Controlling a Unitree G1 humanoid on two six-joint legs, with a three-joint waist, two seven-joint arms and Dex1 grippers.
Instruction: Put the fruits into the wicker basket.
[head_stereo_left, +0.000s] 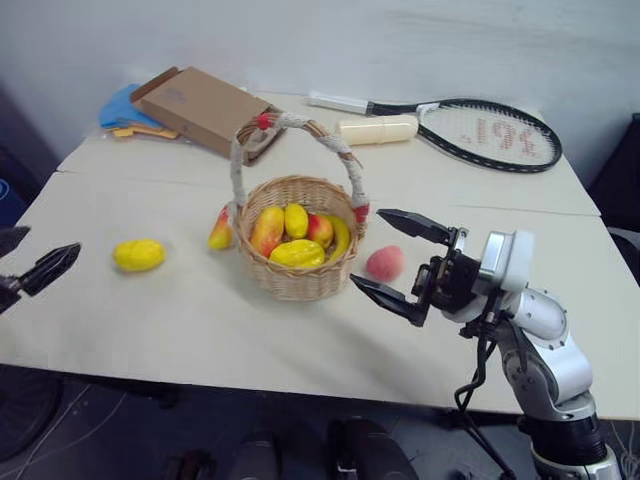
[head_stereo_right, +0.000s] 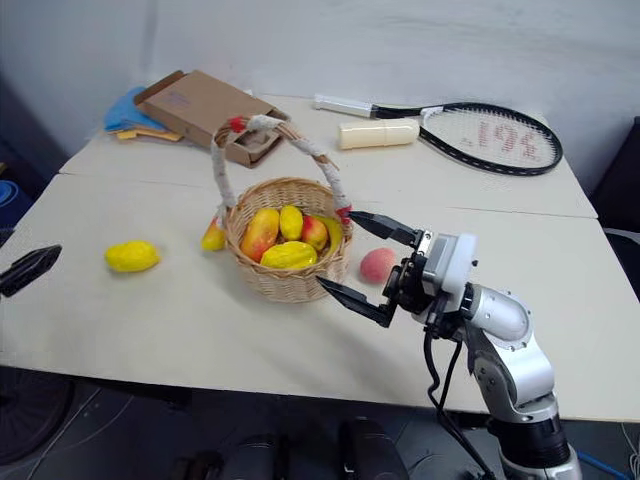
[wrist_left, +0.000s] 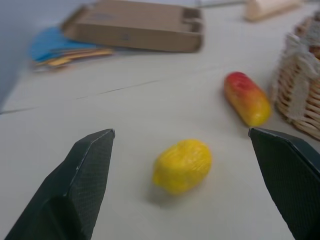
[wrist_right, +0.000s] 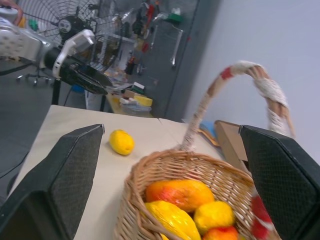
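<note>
The wicker basket (head_stereo_left: 298, 240) sits mid-surface, already loaded with several fruits. Three remain outside it: a lemon (head_stereo_left: 139, 255) well to its left, a mango (head_stereo_left: 221, 231) touching its left wall, a peach (head_stereo_left: 385, 264) just right. The left hand (head_stereo_left: 28, 276) gapes toward the lemon, likely lining up a grasp; the right hand (head_stereo_left: 396, 265), fingers spread and empty, hangs beside the basket.

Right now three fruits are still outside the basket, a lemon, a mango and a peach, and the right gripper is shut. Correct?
Not quite: the right gripper is open, empty, as the left eye view shows. The lemon, mango and peach do lie outside the basket.
</note>
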